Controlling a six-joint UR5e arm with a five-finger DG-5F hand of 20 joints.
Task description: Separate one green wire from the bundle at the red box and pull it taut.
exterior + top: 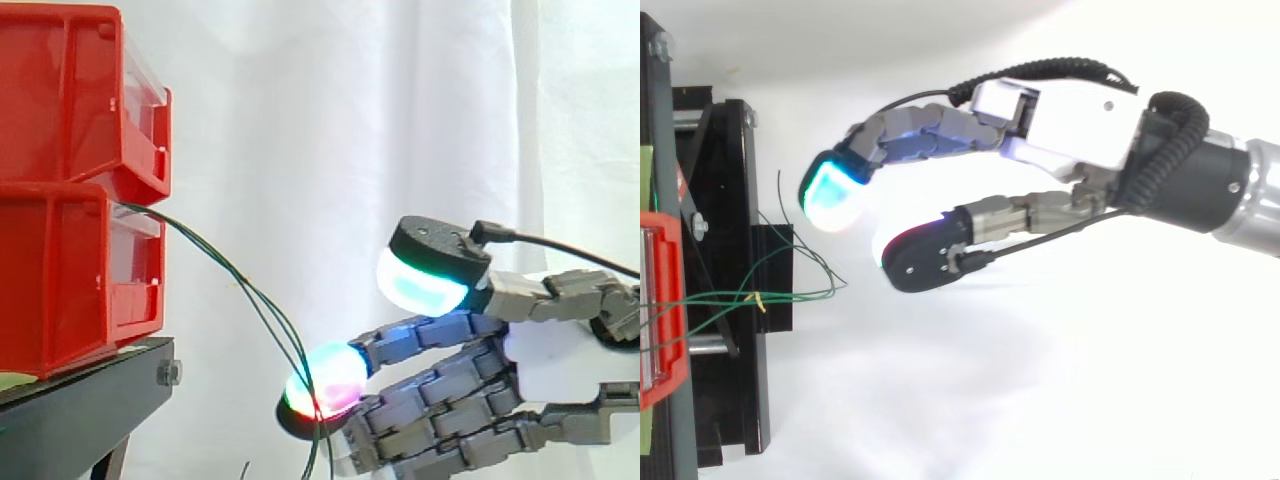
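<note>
Thin green wires (230, 275) leave the gap between the two stacked red bins (60, 270) and arc down to the right. In the side view they pass right at a fingertip (325, 382) glowing red and green; I cannot tell whether they touch. My hand (560, 350) reaches in from the right, its fingers spread and only slightly bent, with a white-cyan pad (420, 282) held above and nothing between them. From above, the wires (790, 293) fan out over the stand, their loose bends just left of the hand (1070, 120). The cyan pad (830, 195) hovers to the right of them.
The black stand (80, 410) carries the bins and juts out below them; from above its frame (730, 200) lies left of the hand. The red bin's edge (660, 310) is at the far left. A small yellow tie (760, 300) sits on the wires. White curtain behind.
</note>
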